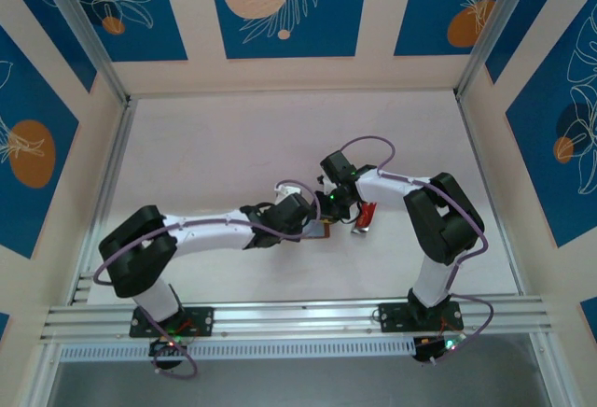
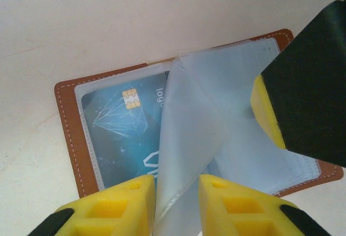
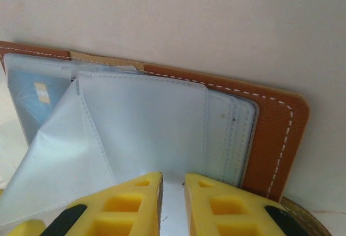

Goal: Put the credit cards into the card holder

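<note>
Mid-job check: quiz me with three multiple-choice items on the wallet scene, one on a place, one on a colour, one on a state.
1. Where is the blue card?
A) inside the wallet, behind clear plastic
B) on the bare table
C) between gripper fingers

2. What colour is the wallet's cover?
A) black
B) brown
C) green

3. How does the wallet lie?
A) snapped shut
B) open and flat
C) standing on edge

Answers:
1 A, its chip and blue face show through the plastic inside the wallet.
2 B, a brown border with white stitching frames the pockets.
3 B, both halves lie spread on the table, with a clear sleeve lifted.
</note>
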